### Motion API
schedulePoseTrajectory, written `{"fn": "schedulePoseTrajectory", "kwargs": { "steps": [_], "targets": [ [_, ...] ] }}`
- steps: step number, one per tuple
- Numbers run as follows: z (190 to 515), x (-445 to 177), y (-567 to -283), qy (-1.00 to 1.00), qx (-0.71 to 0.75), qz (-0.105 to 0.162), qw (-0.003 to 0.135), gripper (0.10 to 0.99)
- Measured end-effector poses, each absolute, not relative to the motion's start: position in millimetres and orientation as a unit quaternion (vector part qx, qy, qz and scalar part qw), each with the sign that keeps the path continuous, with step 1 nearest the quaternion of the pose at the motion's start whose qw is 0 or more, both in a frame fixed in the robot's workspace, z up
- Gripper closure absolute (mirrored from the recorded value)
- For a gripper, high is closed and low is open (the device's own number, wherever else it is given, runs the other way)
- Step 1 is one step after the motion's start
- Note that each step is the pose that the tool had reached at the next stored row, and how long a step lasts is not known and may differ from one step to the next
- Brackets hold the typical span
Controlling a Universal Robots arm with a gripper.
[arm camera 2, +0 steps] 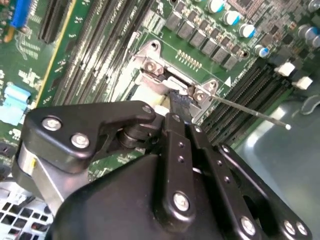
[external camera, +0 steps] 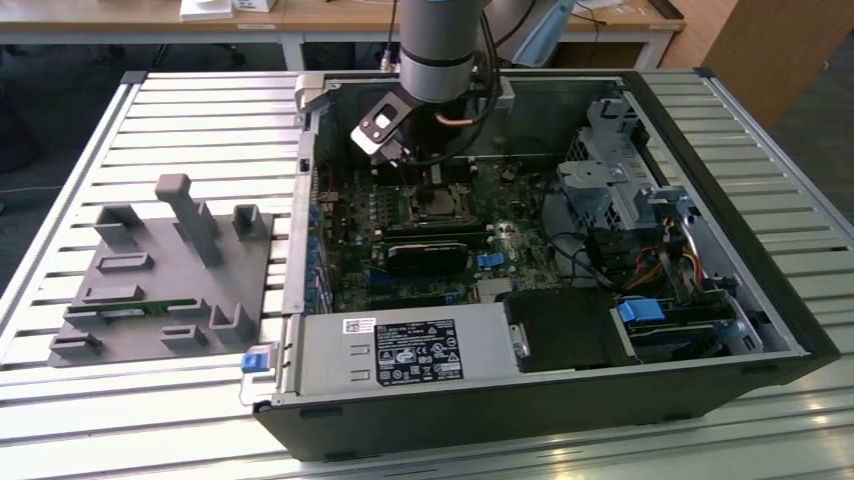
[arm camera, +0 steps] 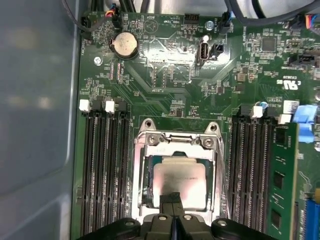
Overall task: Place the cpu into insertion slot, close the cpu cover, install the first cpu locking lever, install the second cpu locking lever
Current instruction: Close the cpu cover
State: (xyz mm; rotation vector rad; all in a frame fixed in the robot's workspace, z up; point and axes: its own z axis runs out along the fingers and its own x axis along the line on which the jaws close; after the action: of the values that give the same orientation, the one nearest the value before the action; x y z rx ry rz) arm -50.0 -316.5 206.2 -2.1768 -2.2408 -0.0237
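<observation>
I work over a slatted metal table, pale under even light. Beyond the table's far edge stands a wooden desk on white legs. Off the table's far corner, at the exterior view's right, rises a wooden cabinet. Dark floor lies between table and desk.

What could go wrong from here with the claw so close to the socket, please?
1. The claw hangs low over the edge of the cpu inside the cpu cover; pushing down may scratch the chip or bend the frame.
2. The thin locking lever sticks out free above the memory slots; a sideways move might snag or bend it.
</observation>
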Motion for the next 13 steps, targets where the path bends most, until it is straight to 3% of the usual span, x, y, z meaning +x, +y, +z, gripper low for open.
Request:
{"fn": "schedulePoseTrajectory", "kwargs": {
  "steps": [13],
  "targets": [
    [202.2,-46.0,-317.8,-0.717,-0.697,-0.007,0.011,0.980]
  ]
}}
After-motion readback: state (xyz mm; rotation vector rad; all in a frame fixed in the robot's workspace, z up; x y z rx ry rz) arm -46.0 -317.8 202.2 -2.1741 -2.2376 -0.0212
